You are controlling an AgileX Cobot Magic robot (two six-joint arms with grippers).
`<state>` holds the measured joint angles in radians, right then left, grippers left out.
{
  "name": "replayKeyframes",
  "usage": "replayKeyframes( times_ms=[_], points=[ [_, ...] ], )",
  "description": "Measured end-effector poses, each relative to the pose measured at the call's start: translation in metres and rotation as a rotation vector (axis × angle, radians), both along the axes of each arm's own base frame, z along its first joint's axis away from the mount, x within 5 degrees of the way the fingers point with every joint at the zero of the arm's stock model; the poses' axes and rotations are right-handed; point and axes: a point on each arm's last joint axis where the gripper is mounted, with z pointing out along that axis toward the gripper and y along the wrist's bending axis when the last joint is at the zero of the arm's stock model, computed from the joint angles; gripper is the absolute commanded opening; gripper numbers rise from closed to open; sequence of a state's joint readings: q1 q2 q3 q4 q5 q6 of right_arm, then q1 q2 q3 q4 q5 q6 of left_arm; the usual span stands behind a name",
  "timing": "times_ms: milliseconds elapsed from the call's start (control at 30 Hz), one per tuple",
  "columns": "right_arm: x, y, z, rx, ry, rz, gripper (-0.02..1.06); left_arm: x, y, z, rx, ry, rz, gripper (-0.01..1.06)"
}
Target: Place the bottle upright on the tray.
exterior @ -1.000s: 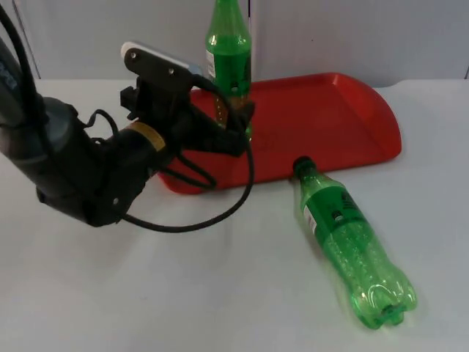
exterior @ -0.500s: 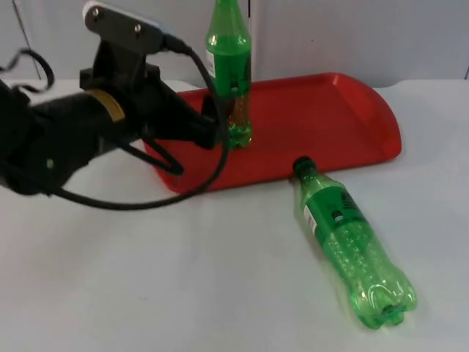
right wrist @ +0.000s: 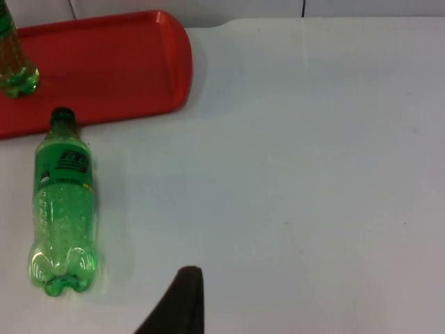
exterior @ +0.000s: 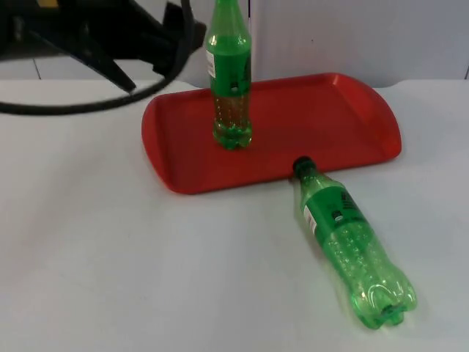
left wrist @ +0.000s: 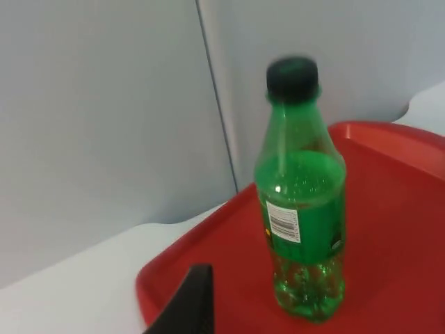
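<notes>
A green bottle (exterior: 231, 81) stands upright on the red tray (exterior: 330, 125) at upper centre, the left hand (exterior: 172, 37), its grip unclear, at upper left; a second bottle (exterior: 352, 246) lies on the surface (exterior: 110, 271).

light: bright, even, from above | shadows: soft, faint beside lying bottle (exterior: 353, 253) on counter (exterior: 146, 279) | glare: small highlights on tray (exterior: 308, 121) | blur: standing bottle (left wrist: 300, 202) cap smeared in left wrist view
</notes>
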<state>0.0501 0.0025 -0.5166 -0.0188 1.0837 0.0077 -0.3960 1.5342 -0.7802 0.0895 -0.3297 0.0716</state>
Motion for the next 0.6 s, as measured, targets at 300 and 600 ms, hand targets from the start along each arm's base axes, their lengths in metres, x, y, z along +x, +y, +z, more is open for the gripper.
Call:
replayKeyframes(
  times_ms=[300,600],
  points=[
    [0.000,0.000,0.000,0.000,0.000,0.000,1.05,-0.031,0.015,0.035,0.029,0.080,0.027,1.05],
    [0.000,0.000,0.000,0.000,0.000,0.000,1.05,-0.060,0.029,0.056,0.030,0.167,0.063,1.05]
  ],
)
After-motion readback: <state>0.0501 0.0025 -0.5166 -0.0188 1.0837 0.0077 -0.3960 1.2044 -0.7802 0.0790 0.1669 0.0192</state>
